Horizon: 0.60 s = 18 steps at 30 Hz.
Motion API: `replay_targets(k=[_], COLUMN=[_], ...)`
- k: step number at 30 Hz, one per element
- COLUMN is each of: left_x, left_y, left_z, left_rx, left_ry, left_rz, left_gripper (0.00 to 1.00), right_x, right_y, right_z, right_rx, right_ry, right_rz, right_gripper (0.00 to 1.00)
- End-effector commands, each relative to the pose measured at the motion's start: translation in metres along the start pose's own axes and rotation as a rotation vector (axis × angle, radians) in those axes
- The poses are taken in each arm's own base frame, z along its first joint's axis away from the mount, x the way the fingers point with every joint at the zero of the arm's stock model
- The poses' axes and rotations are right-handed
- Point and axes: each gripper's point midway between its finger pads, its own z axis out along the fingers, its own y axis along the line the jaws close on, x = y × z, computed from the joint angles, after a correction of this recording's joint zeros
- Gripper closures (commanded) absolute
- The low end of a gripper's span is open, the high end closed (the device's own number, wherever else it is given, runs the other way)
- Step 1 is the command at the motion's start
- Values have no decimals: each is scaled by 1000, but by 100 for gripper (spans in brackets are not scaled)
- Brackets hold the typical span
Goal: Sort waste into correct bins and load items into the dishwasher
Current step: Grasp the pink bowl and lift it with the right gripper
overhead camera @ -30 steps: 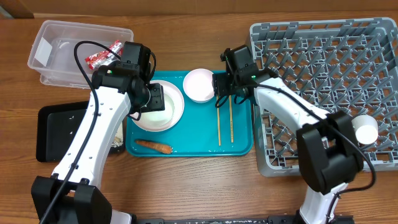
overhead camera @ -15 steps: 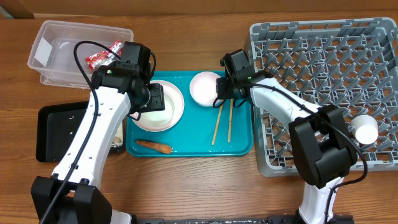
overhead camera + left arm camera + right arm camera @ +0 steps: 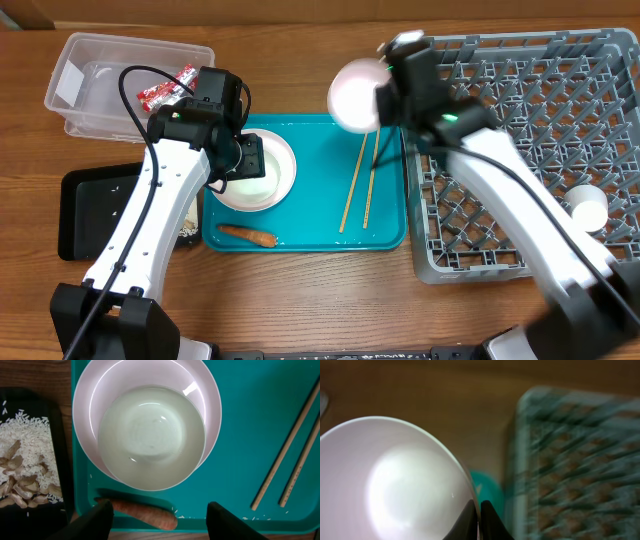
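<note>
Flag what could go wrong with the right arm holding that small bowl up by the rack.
1. The right gripper pinches the small white bowl only by a thin bit of rim; it could pivot or slip out.
2. The bowl hangs close to the dish rack's lattice wall and could clip it.
3. The left gripper is open over the white plate, which lies beside the carrot; closing may nudge the plate.

Teal tray (image 3: pixel 315 215); white bowl (image 3: pixel 350 95); grey lattice rack (image 3: pixel 520 100); orange carrot (image 3: pixel 248 236); red-silver wrapper (image 3: pixel 166 87); black tray (image 3: pixel 90 215); pale chopsticks (image 3: pixel 352 195).
</note>
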Motion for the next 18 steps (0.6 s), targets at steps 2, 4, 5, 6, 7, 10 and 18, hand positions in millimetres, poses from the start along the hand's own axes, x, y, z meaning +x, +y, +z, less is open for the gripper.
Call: replay_targets(k=[2, 4, 5, 6, 7, 10, 18], left_x=[-6, -7, -8, -9, -10, -10, -10], left_y=[1, 1, 0, 0, 0, 0, -1], left_z=[-4, -4, -4, -4, -4, -4, -4], left_rx=[-3, -1, 0, 1, 2, 3, 6], left_ry=[-24, -29, -34, -37, -39, -42, -41], left_rz=[-6, -6, -6, -6, -6, -6, -6], left_gripper=[37, 37, 37, 37, 37, 37, 37], right_x=[-43, -43, -40, -37, -32, -17, 30], right_y=[-106, -149, -171, -187, -206, -258, -359], right_z=[-68, -83, -89, -91, -94, -100, -105], right_rx=[477, 652, 730, 782, 837, 989, 1335], right_ry=[-154, -151, -140, -126, -110, -73, 74], right_rz=[-48, -12, 11, 28, 58, 145, 246], right_gripper=[96, 96, 96, 96, 96, 96, 96])
